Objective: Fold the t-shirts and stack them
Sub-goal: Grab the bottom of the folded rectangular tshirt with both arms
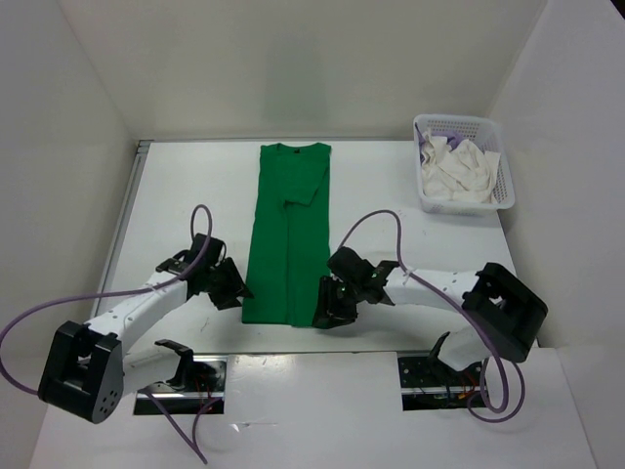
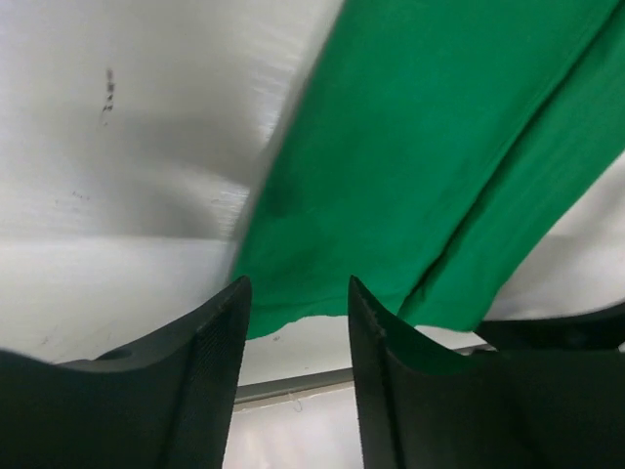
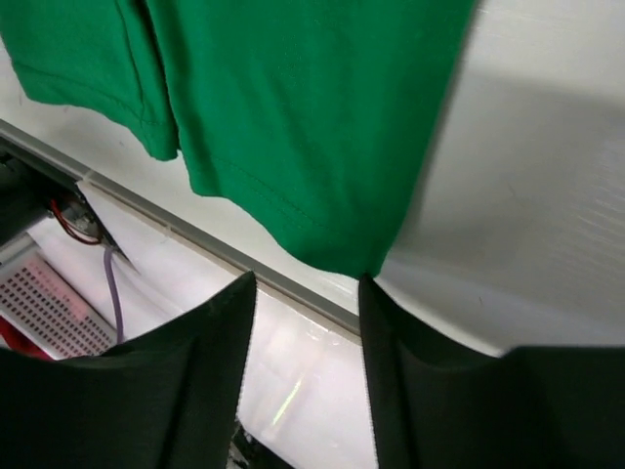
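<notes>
Nearest me, at the front edge of the desk [image 1: 186, 195], my left end effector [image 1: 227, 283] hangs with fingers spread just off the left hem corner of the green t-shirt [image 1: 288, 234]. The shirt lies flat as a long folded strip down the middle, and my right end effector [image 1: 332, 305] stands spread at the right hem corner, pinching nothing. I reckon the risk is a lopsided grab: if one side catches only the top layer or misses the hem, the fold will skew or fall open, while the white t-shirt [image 1: 457, 171] and lavender t-shirt [image 1: 435, 132] sit in the basket [image 1: 503, 166] far right.
</notes>
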Motion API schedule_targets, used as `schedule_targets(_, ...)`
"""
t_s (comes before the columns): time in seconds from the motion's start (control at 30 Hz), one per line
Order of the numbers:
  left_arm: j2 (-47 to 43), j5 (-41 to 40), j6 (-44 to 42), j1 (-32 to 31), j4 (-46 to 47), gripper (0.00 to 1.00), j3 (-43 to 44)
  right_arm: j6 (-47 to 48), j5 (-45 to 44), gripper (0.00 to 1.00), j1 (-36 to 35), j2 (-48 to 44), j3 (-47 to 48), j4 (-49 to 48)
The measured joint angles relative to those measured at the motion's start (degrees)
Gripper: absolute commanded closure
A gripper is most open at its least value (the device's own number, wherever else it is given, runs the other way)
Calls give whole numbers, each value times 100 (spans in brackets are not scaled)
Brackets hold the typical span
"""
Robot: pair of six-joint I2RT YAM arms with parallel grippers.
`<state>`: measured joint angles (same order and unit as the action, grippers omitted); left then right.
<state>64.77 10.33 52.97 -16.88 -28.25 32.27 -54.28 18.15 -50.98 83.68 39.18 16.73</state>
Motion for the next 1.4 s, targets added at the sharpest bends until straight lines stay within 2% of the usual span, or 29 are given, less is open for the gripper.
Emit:
schedule_targets(0.1, 2, -24, 133, -101, -72, 42, -59, -48, -129, 42, 11, -247, -52, 52)
schedule_targets(0.3, 181, -39, 195, -319, -155, 40, -59, -138, -254, 43, 109, -352, -170, -31)
schedule_targets(0.37, 234, -42, 264, -404, -181, 44, -59, -142, -313, 48, 116, -302, -293, -59)
schedule_targets(0.4, 271, -44, 282, -457, -197, 44, -59, -162, -350, 48, 116, -302, -376, -70)
schedule_targets(0.47, 341, -42, 299, -531, -240, 51, -59, -221, -358, 51, 118, -295, -514, -92)
schedule_targets(0.6, 501, -66, 295, -632, -393, 56, -26, -249, -275, 52, 136, -208, -533, -260)
schedule_targets(0.73, 597, -133, 319, -793, -588, 56, 24, -245, -229, 63, 138, -131, -529, -369)
schedule_targets(0.83, 619, -184, 409, -933, -754, 46, 92, -243, -238, 69, 138, -63, -525, -396)
schedule_targets(0.97, 616, -328, 516, -955, -896, 41, 162, -219, -326, 82, 136, -61, -522, -389)
schedule_targets(1.03, 599, -382, 575, -955, -953, 41, 186, -208, -385, 86, 136, -61, -525, -380)
schedule_targets(1.1, 584, -409, 599, -955, -960, 47, 188, -186, -415, 89, 136, -61, -525, -369)
schedule_targets(1.3, 485, -254, 726, -955, -730, 49, 11, -179, -468, 92, 151, -153, -608, -350)
schedule_targets(1.4, 437, -151, 745, -955, -654, 56, -48, -177, -514, 92, 153, -367, -761, -302)
